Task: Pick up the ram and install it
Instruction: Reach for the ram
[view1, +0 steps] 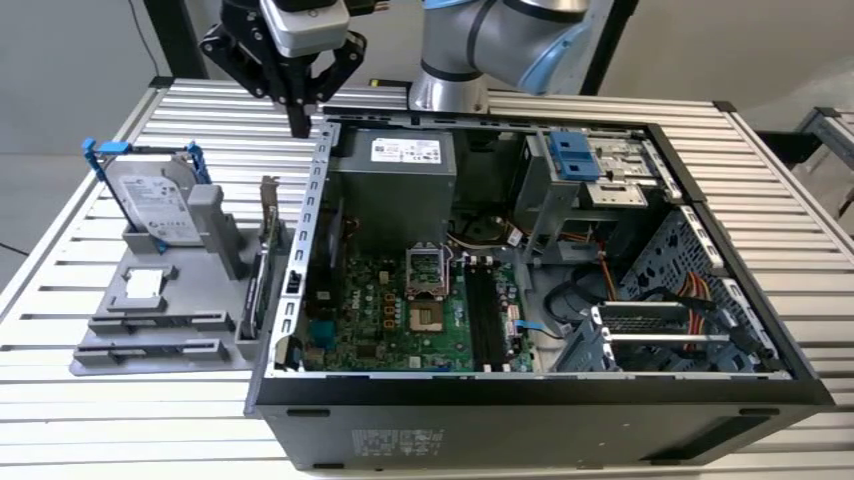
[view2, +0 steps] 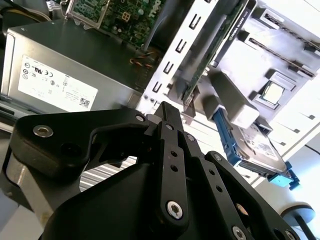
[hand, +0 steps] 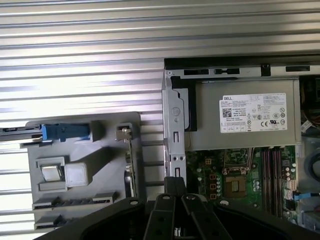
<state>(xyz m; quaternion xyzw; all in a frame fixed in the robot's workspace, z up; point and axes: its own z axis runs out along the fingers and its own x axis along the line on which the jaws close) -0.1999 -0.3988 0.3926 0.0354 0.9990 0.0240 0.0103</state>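
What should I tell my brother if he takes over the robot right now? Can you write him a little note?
Claw: shut, holding nothing, hanging over the side wall of the computer case.
Ram: the thin dark stick seems to stand on edge in the grey holder, on the exterior view's left of the case, apart from the claw.
Done: nothing that shows; the ram is not picked up yet.
Left: the whole job, picking the ram up and fitting it onto the green board inside the case.
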